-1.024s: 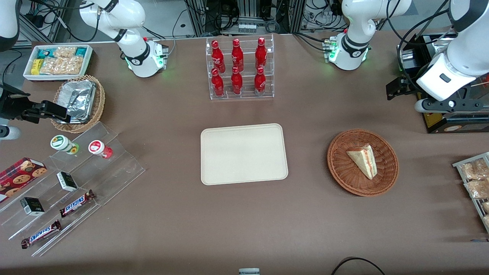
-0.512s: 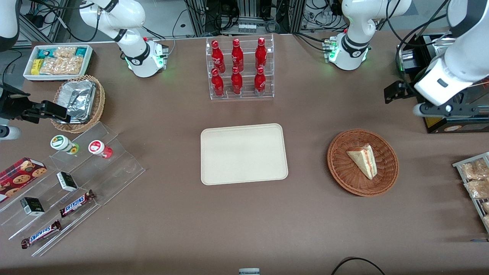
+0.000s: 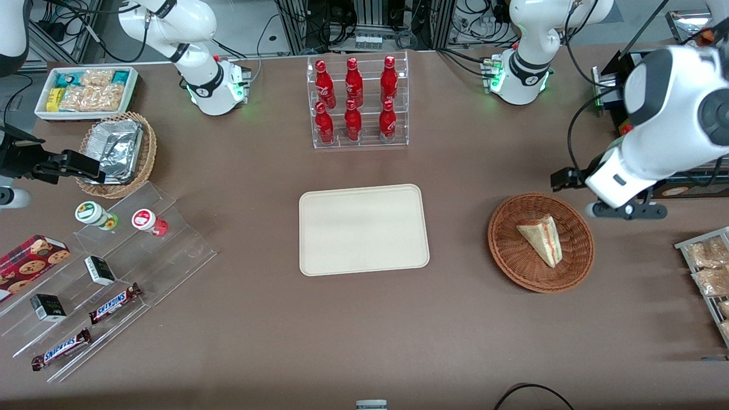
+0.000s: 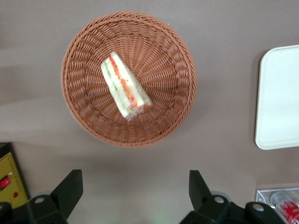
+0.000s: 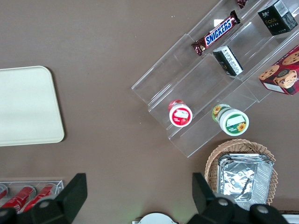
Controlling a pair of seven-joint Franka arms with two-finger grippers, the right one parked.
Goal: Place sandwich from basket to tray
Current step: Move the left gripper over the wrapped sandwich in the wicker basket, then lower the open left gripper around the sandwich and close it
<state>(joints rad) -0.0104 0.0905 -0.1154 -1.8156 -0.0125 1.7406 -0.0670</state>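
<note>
The sandwich [image 3: 541,238] is a pale bread wedge with red and green filling. It lies in the round reddish-brown wicker basket [image 3: 512,250]. It also shows in the left wrist view [image 4: 125,86], inside the basket [image 4: 84,112]. My left gripper [image 3: 566,181] hangs above the table beside the basket's rim, a little farther from the front camera than the basket. In the left wrist view the gripper [image 4: 133,179] is open and empty, over bare table short of the basket. The beige tray [image 3: 363,229] lies flat mid-table, toward the parked arm from the basket, and it holds nothing.
A clear rack of red bottles [image 3: 356,102] stands farther from the front camera than the tray. A rack of packets [image 3: 706,273] lies at the working arm's table edge. A black box [image 3: 678,182] stands near the arm. The foil-lined basket [image 3: 117,151] and acrylic snack steps [image 3: 114,273] lie toward the parked arm's end.
My left arm has swung from the working arm's table edge toward the basket and nearer the front camera. The sandwich, basket and tray have not moved.
</note>
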